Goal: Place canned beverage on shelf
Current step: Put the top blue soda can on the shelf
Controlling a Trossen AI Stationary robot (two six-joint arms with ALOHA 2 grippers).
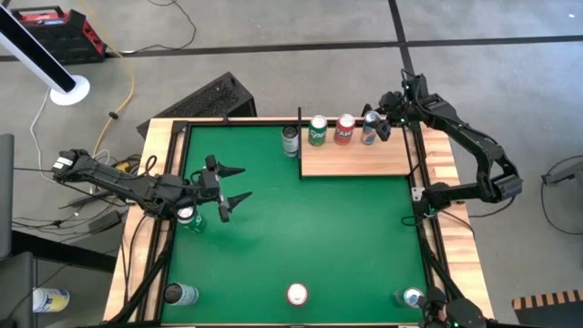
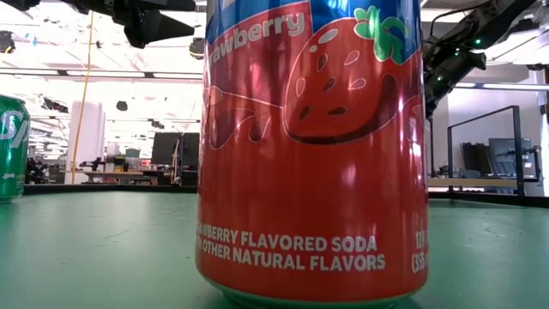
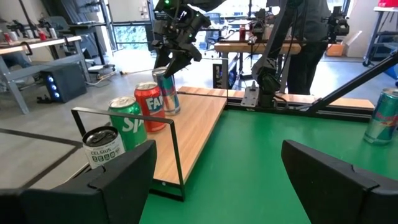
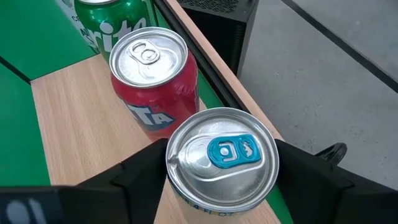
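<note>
The shelf (image 1: 355, 159) is a light wooden panel lying on the green table at the far right. Three cans stand on it in a row: a green one (image 1: 317, 130), a red one (image 1: 344, 129) and a silver can with a blue tab (image 4: 221, 158). My right gripper (image 1: 375, 124) is still part open around the silver can. A white Celsius can (image 3: 102, 146) stands on the table just left of the shelf. My left gripper (image 1: 232, 187) hovers open and empty over the table's left half, pointing level toward the shelf. My right gripper has the silver can between its two fingers (image 4: 140, 171), which sit on opposite sides of the can's wall just below the top rim (image 4: 174, 155). The fingers slant down from the table's far right. The can stands upright on the shelf, a little right of its middle.
A thin black wire frame (image 3: 174, 143) borders the shelf's left end. A red strawberry soda can (image 1: 297, 294) stands at the near edge, with further cans (image 1: 189, 217) at the near left (image 1: 182, 293), near right (image 1: 412, 297) and under my left arm.
</note>
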